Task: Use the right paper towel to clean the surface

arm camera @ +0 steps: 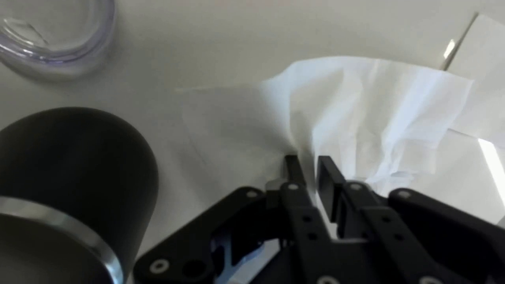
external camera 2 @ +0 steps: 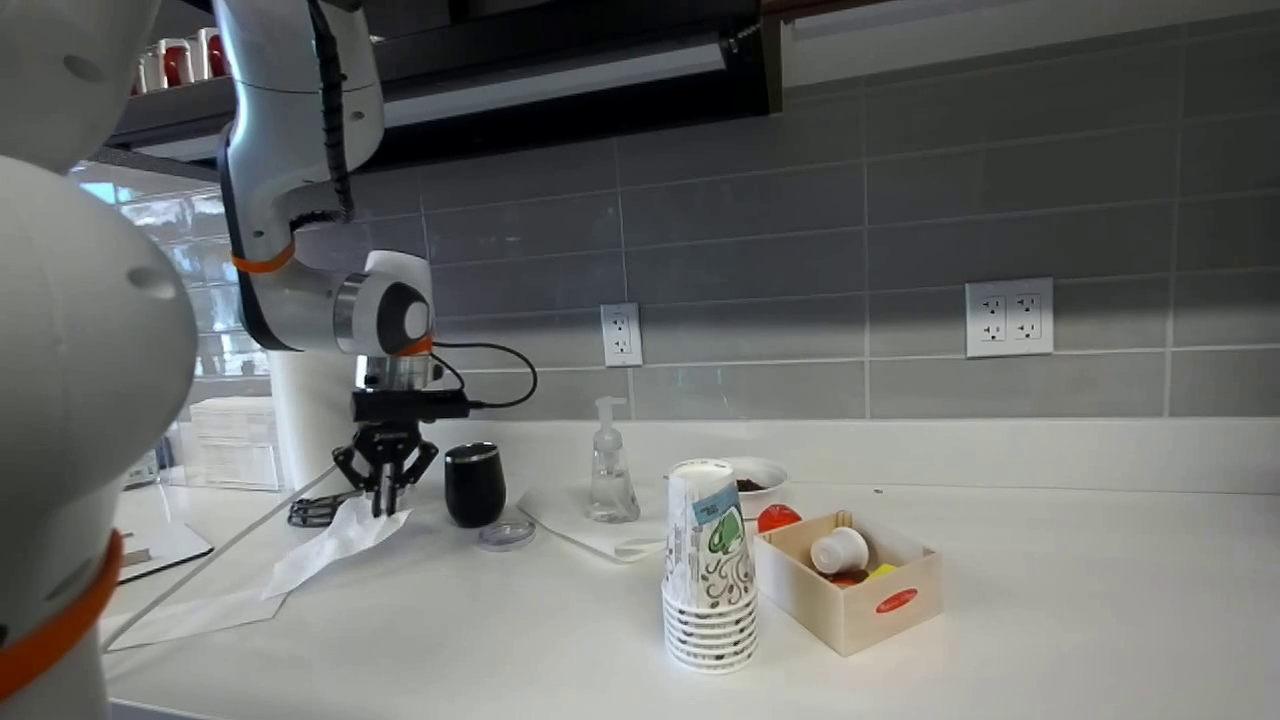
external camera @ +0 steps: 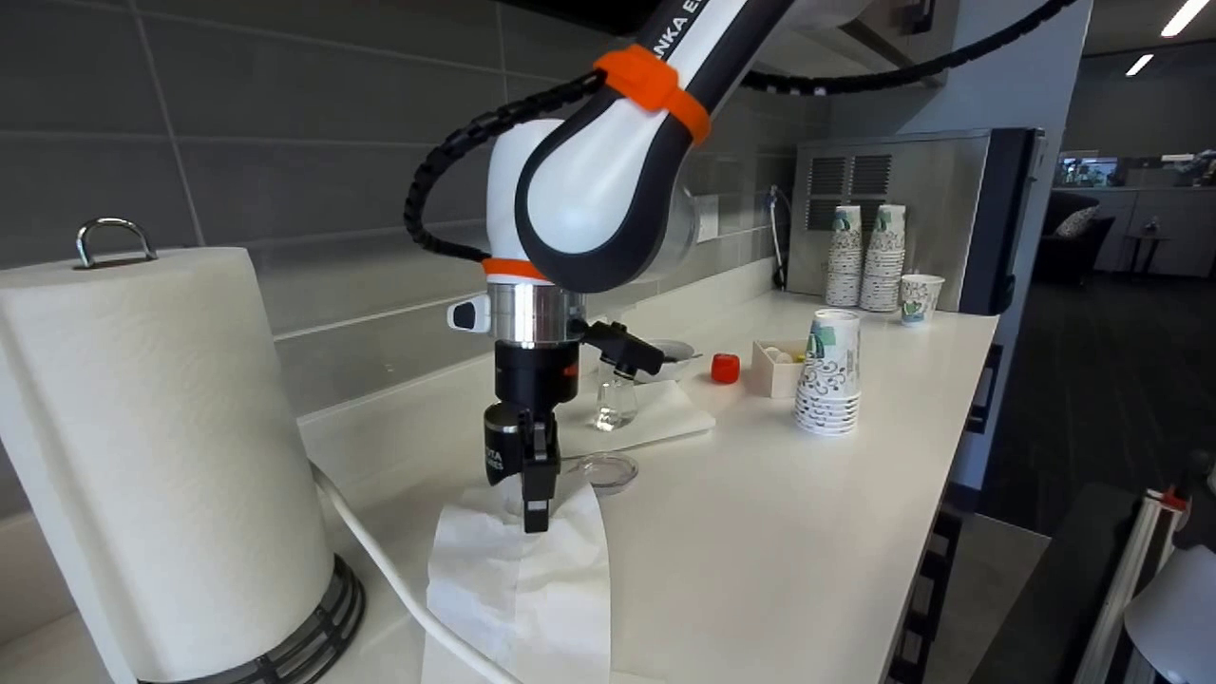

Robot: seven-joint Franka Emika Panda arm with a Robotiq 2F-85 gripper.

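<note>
A white paper towel [external camera: 532, 617] lies creased and partly raised on the off-white countertop [external camera: 731, 551]; it also shows in an exterior view [external camera 2: 335, 540] and the wrist view [arm camera: 371, 102]. My gripper [external camera: 537, 518] points straight down onto it, with its fingertips [external camera 2: 383, 505] low near the counter. In the wrist view the fingers [arm camera: 305, 163] are close together, with a fold of towel in the narrow gap. I cannot tell whether they press on it. Another paper towel [external camera 2: 560, 520] lies under a clear soap bottle [external camera 2: 611, 465].
A black tumbler [arm camera: 79, 154] stands close beside the gripper, its clear lid [arm camera: 59, 43] near it. A paper towel roll [external camera: 152, 427] and a white cable [external camera: 408, 594] flank the towel. Stacked cups [external camera 2: 710, 570], a wooden box [external camera 2: 850, 600] and a red item [external camera: 725, 369] stand farther along.
</note>
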